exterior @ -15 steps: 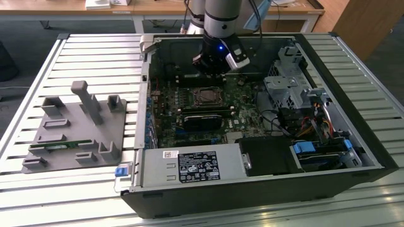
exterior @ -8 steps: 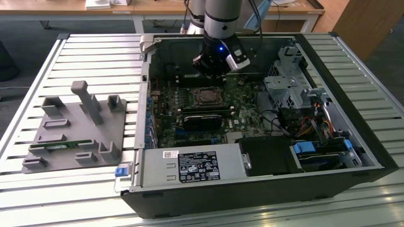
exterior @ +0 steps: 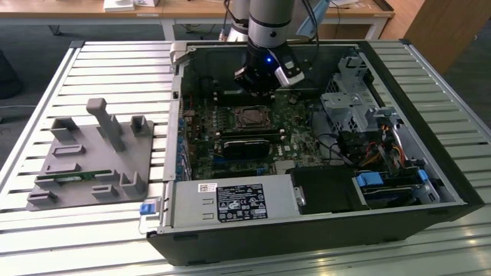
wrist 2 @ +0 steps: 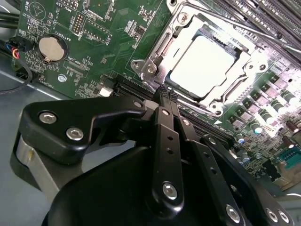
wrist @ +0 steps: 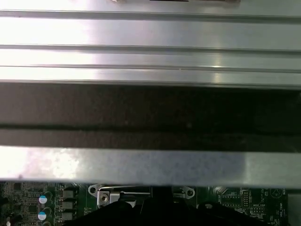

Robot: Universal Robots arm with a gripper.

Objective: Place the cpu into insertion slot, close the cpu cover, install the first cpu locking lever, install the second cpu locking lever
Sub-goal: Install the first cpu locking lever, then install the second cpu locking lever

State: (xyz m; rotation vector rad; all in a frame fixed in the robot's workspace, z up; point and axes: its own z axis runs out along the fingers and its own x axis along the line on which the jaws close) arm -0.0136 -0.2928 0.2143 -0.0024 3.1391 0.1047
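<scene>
Jaws are pressing together with nothing between them, gripper (wrist 2: 165, 94) hovering just beside the socket's edge. At about one o'clock from the fingertips in the second wrist view, the cpu (wrist 2: 202, 63) is sitting in the insertion slot (exterior: 251, 118) under the cpu cover (wrist 2: 244, 59). Judging by looks, both are light, stiff and scratch-prone; thin frame edges and levers are offering the safest contact.

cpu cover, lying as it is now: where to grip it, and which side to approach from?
Probably the rim edge nearest the tool. The cpu cover lies flat around the cpu, a thin frame with an open middle, so only an edge lip offers a pinch; come from the tool's side.
</scene>
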